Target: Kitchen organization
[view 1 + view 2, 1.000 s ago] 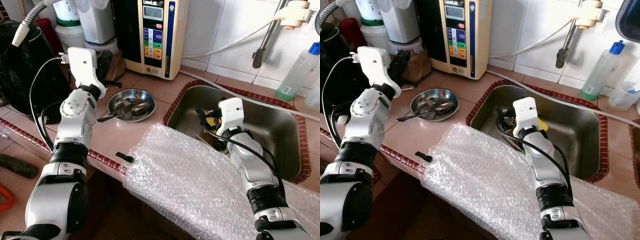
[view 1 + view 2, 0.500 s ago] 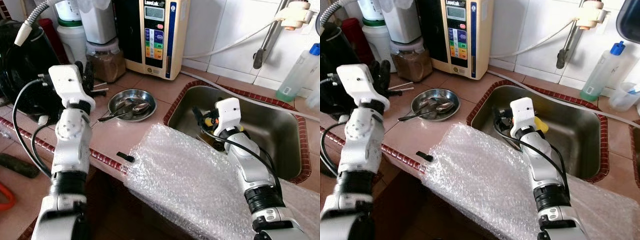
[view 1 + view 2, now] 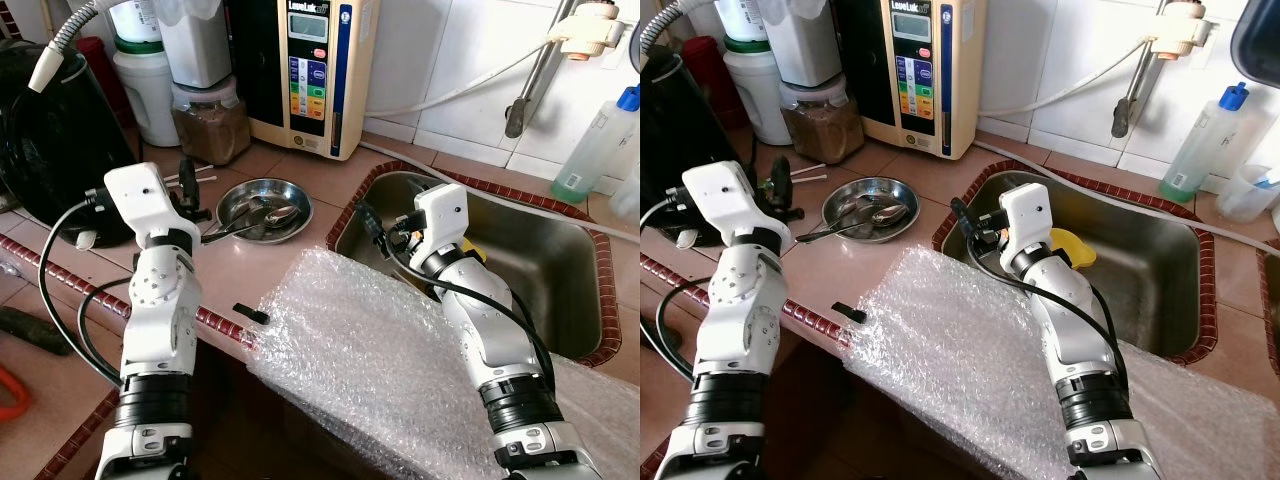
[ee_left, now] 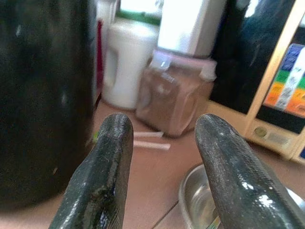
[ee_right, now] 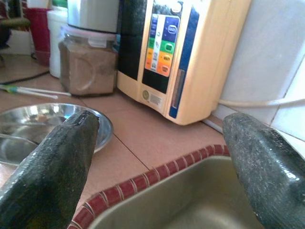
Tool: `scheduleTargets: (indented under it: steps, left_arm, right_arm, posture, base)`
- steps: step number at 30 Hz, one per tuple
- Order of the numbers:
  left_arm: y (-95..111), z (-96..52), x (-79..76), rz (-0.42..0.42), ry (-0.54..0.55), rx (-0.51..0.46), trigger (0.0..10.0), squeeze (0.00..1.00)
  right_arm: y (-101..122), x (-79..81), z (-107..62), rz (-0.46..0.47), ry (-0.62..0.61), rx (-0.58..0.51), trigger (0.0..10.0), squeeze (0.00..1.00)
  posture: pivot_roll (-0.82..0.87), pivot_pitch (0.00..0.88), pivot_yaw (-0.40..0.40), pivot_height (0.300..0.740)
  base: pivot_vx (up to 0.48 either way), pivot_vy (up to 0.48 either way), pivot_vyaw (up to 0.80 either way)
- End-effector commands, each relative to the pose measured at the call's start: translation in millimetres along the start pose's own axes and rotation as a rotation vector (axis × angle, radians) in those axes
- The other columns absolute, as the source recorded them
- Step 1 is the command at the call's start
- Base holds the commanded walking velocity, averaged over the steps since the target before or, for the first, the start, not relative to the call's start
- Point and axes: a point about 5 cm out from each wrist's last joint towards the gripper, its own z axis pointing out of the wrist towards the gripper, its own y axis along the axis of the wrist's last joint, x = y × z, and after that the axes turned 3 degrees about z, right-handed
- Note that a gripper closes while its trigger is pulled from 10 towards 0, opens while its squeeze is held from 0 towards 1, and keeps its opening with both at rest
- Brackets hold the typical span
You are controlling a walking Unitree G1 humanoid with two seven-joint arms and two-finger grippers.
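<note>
Left eye view: a round shallow steel dish [image 3: 263, 207] holding spoons sits on the terracotta tiled counter [image 3: 300, 175], beside the stainless steel sink [image 3: 540, 255] with its red-brown tile rim. The left gripper [image 3: 188, 192] hangs just beside the dish, on the side away from the sink, empty, its fingers a little apart. The right gripper [image 3: 372, 228] is over the sink's rim on the dish side, holding nothing. A sheet of clear bubble wrap [image 3: 370, 360] drapes over the counter edge near the sink, under the right arm. Behind the dish stand a cream water purifier with coloured buttons [image 3: 310, 75] and a plastic jar of brown powder [image 3: 208, 122].

Right eye view: a yellow object [image 3: 1072, 247] lies in the sink behind the right arm. A clear bottle with a blue cap [image 3: 1205, 130] stands beyond the sink's far edge.

Left wrist view: both black fingers [image 4: 102, 181] are spread with nothing between them, the dish's rim [image 4: 190, 210] just below and the powder jar beyond.

Right wrist view: the fingers [image 5: 52, 162] are wide apart and empty, with the sink's rim and the dish ahead and the purifier beyond.
</note>
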Motion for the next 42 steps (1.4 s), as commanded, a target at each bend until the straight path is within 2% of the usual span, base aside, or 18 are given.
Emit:
scheduleTargets:
  steps: [1,4,7,13,14,15,16,24,29,30,31,32,33,42]
  left_arm:
    - [0,-1.0,3.5,-0.013,0.025,0.014,10.0,1.00]
    - [-4,-2.4,0.9,-0.025,0.024,0.049,10.0,1.00]
    - [-9,-3.7,-1.1,-0.037,0.025,0.084,10.0,1.00]
    - [-19,-3.1,-5.8,-0.062,-0.005,0.141,10.0,1.00]
    - [-22,-2.9,-6.7,-0.072,-0.008,0.159,10.0,0.85]
    - [-22,-2.9,-6.7,-0.072,-0.008,0.159,10.0,0.85]
    - [-27,-2.6,-9.8,-0.082,-0.032,0.191,10.0,0.00]
    - [-30,-4.4,-18.0,-0.100,-0.067,0.222,10.0,0.00]
    - [-40,-9.2,-22.9,-0.115,-0.091,0.266,10.0,0.00]
    - [-40,-9.1,-23.0,-0.116,-0.091,0.266,8.8,0.00]
    - [-40,-9.0,-23.0,-0.116,-0.091,0.266,4.2,0.00]
    - [-40,-8.8,-23.3,-0.124,-0.092,0.266,4.2,0.00]
    - [-39,-8.4,-24.2,-0.128,-0.097,0.266,0.0,0.00]
    - [-37,-8.5,-28.8,-0.161,-0.108,0.272,0.0,0.00]
  right_arm:
    - [6,4.8,-0.1,0.008,0.031,-0.022,10.0,0.00]
    - [6,14.7,-2.7,0.000,0.113,-0.011,10.0,0.00]
    - [6,18.3,-4.3,-0.009,0.147,0.001,10.0,0.00]
    - [4,16.0,-5.0,-0.020,0.127,0.013,10.0,0.00]
    - [5,16.2,-4.7,-0.023,0.126,0.017,10.0,0.00]
    - [5,16.2,-4.7,-0.023,0.126,0.017,10.0,0.00]
    - [4,16.6,-4.3,-0.040,0.127,0.024,10.0,0.00]
    - [4,15.9,-5.3,-0.045,0.126,0.028,10.0,0.00]
    - [3,17.0,-4.9,-0.056,0.125,0.034,10.0,0.00]
    - [3,16.9,-5.0,-0.056,0.125,0.034,10.0,0.00]
    - [3,16.8,-5.0,-0.056,0.125,0.035,10.0,0.00]
    - [2,16.8,-5.0,-0.055,0.124,0.036,10.0,0.00]
    - [2,16.8,-4.9,-0.055,0.124,0.036,10.0,0.00]
    - [0,15.0,-4.9,-0.062,0.117,0.047,10.0,0.00]
  posture:
    - [0.09,0.000,0.019,0.740]
    - [0.09,0.000,0.020,0.740]
    - [0.09,0.000,0.022,0.740]
    - [0.09,0.000,0.023,0.740]
    - [0.09,0.000,0.024,0.740]
    - [0.09,0.000,0.024,0.740]
    - [0.09,0.000,0.024,0.740]
    - [0.09,0.000,0.024,0.740]
    - [0.08,0.000,0.022,0.740]
    - [0.08,0.000,0.022,0.740]
    - [0.08,0.000,0.022,0.740]
    - [0.08,0.000,0.021,0.740]
    - [0.08,0.000,0.021,0.740]
    - [0.08,0.000,0.024,0.740]
  base:
    - [0.000,0.000,0.00]
    - [0.000,0.000,0.00]
    - [0.000,0.000,0.00]
    - [0.000,0.000,0.00]
    - [0.000,0.000,0.00]
    - [0.000,0.000,0.00]
    - [0.000,0.000,0.00]
    - [0.000,0.000,0.00]
    - [0.000,0.000,0.00]
    - [0.000,0.000,0.00]
    - [0.000,0.000,0.00]
    - [0.000,0.000,0.00]
    - [0.000,0.000,0.00]
    - [0.000,0.000,0.00]
